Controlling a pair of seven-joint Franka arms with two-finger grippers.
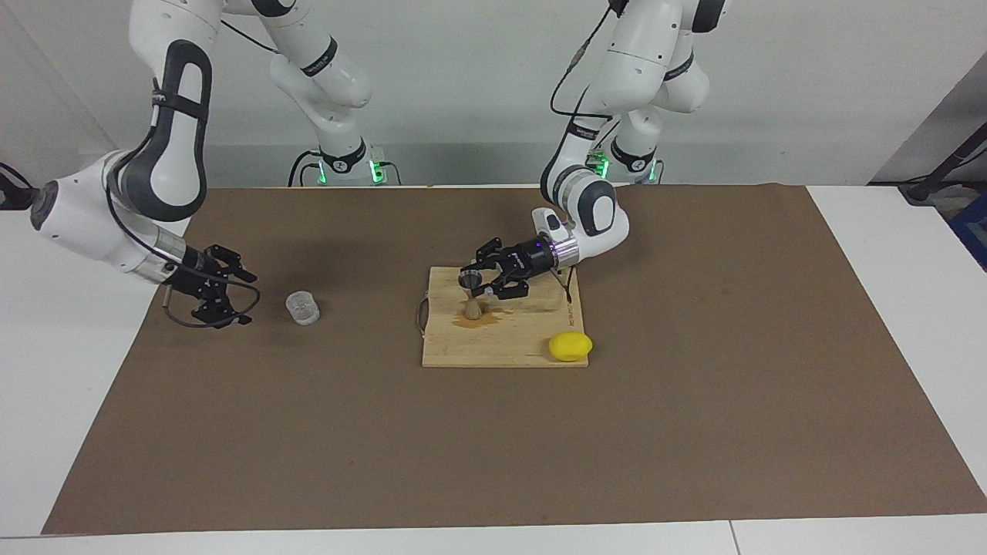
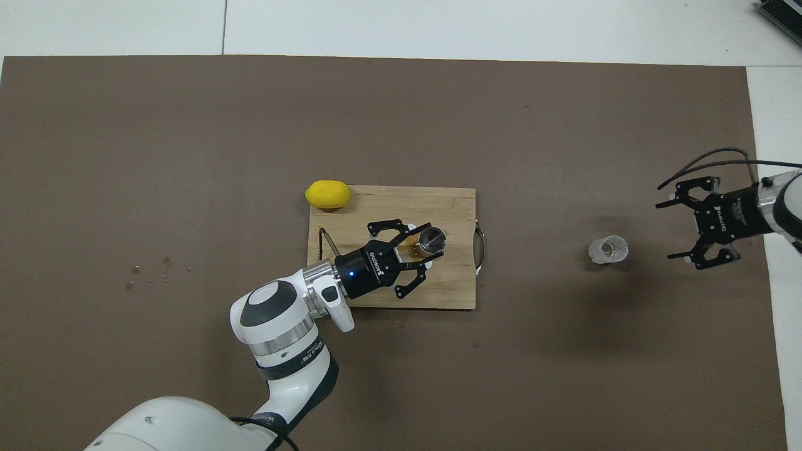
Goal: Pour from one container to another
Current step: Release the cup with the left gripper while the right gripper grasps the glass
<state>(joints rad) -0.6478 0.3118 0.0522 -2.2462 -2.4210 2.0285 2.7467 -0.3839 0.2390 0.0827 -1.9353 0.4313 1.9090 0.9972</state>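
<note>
Two arms share the scene. Left gripper (image 1: 480,282) (image 2: 423,247) sits just above centre in the facing view, over the wooden cutting board (image 1: 532,339) (image 2: 401,200), its fingertips clamped on the metal jigger (image 1: 469,280) (image 2: 432,240). That jigger stands on the board, still gripped. In the overhead view its round open mouth faces almost straight up at the camera, so its long axis runs close to vertical; in the facing view the hourglass shape looks upright or only slightly tilted, and I cannot tell the lean more exactly. The jigger's lower cup looks like a small tan lump (image 1: 473,309) on the board, with a brownish stain (image 1: 482,319) spread around it.

Right gripper (image 1: 218,293) (image 2: 700,227) hangs at the left of the facing view and the right edge of the overhead view, its fingers spread wide apart and clamped on nothing. It is just beside the clear ribbed cup (image 1: 302,307) (image 2: 608,248) but apart from it. This cup stands upright on the brown table mat (image 1: 694,432) (image 2: 188,156), mouth upward, well apart from the board, left of centre in the facing view.

One lemon (image 1: 570,346) (image 2: 327,194) lies at a board corner, lower right of the board in the facing view, its long axis running across the frame. Several small drops (image 2: 150,270) dot the mat at the left of the overhead view.
</note>
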